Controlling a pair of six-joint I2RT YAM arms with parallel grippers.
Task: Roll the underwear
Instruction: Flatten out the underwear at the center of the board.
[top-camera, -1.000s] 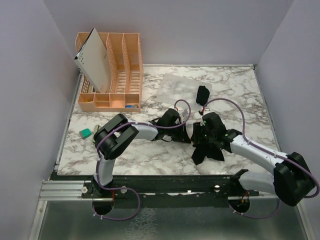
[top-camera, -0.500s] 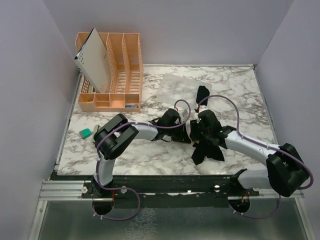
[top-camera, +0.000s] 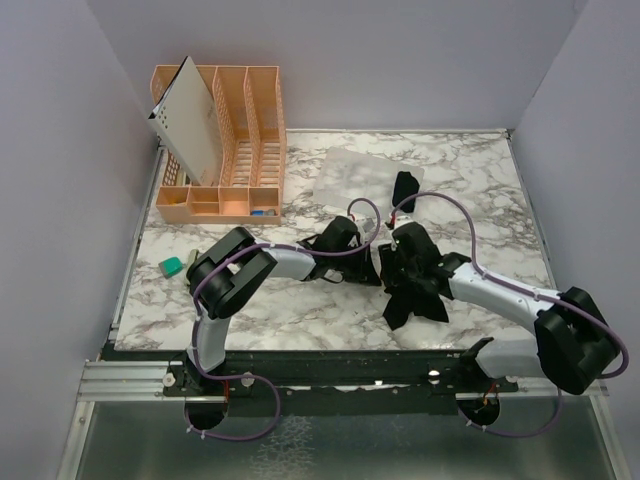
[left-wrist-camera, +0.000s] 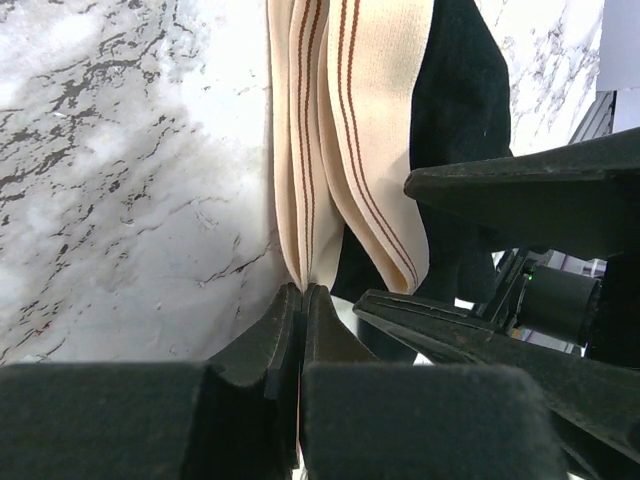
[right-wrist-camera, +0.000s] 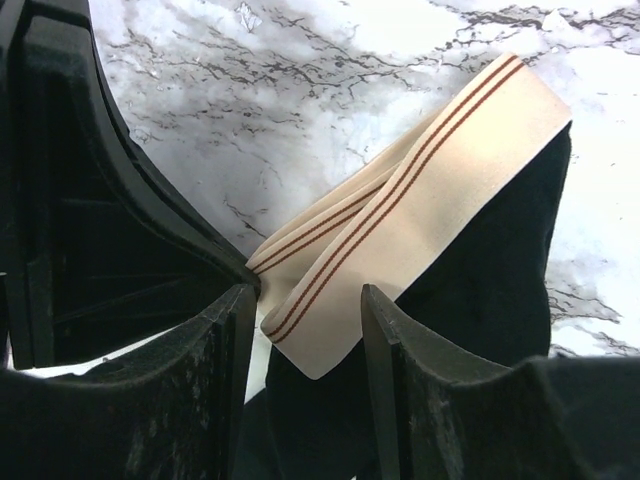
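Lying folded and black near the front edge of the marble table (top-camera: 290, 305), partly under the right arm: the underwear (top-camera: 418, 303). Just beyond, pinching its tan striped band (left-wrist-camera: 350, 120) at the fold, with the left gripper (left-wrist-camera: 302, 296) clamped tight on it. Keeping the right gripper (right-wrist-camera: 307, 297) half apart (band end lying in the gap, no squeeze visible). Farther back, sitting as a small black bundle (top-camera: 405, 187) on a clear sheet (top-camera: 345, 175); standing at the far left, an orange organiser (top-camera: 235, 150)
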